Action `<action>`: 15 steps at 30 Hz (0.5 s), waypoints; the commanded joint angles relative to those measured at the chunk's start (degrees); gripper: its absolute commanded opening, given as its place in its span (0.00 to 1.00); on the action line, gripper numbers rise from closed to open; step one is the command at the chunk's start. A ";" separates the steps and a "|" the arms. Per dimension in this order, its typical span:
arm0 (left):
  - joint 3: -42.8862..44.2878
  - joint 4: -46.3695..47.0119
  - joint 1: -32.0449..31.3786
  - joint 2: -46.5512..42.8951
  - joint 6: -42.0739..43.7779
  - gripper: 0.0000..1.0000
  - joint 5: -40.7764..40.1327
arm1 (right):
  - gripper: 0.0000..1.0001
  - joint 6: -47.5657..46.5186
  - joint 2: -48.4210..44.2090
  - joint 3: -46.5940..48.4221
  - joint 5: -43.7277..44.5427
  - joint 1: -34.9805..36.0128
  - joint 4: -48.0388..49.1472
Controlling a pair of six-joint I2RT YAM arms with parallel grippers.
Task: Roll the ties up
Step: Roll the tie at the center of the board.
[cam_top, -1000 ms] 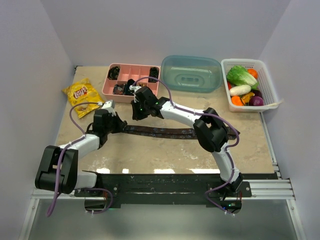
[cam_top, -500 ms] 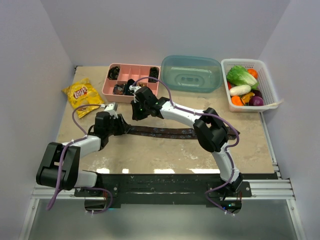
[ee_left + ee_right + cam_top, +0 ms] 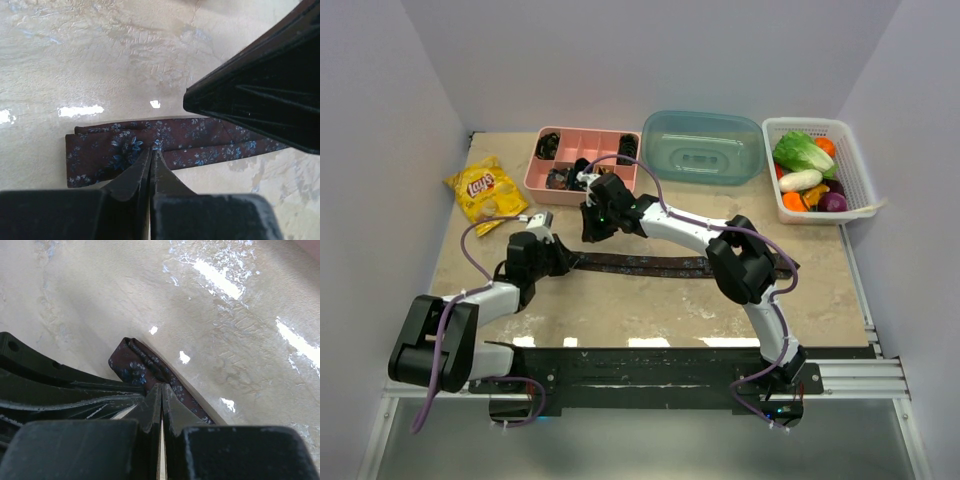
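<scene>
A dark maroon tie (image 3: 660, 265) with small blue flowers lies flat across the table's middle, its left end folded back on itself (image 3: 100, 155). My left gripper (image 3: 563, 258) comes in low from the left. Its fingers are closed, and the tips (image 3: 151, 150) pinch the fabric at the fold's edge, where the cloth puckers. My right gripper (image 3: 591, 235) reaches over from the right and is shut too, its tips (image 3: 161, 386) hovering over the tie (image 3: 132, 362) just behind the folded end. The two grippers stand close together, almost touching.
Along the back edge stand a pink divided tray (image 3: 585, 131) with small dark coils in it, a teal lidded container (image 3: 703, 147) and a white basket (image 3: 810, 122) of vegetables. A yellow chips bag (image 3: 483, 187) lies at the back left.
My left gripper stayed closed on the tie's folded end, shifting slightly. The right gripper and the rest of the tie have stayed put.
</scene>
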 commanded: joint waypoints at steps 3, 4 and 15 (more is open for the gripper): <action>0.81 3.66 -0.20 3.47 -0.60 0.00 0.69 | 0.00 -0.90 1.07 0.52 -2.85 0.22 1.51; 0.90 3.66 -0.20 3.92 -0.52 0.00 0.86 | 0.00 -0.90 1.16 0.35 -2.94 0.49 1.59; 3.18 2.26 -0.20 5.07 -0.60 0.00 1.31 | 0.00 -1.60 3.10 -0.62 -4.26 1.54 1.77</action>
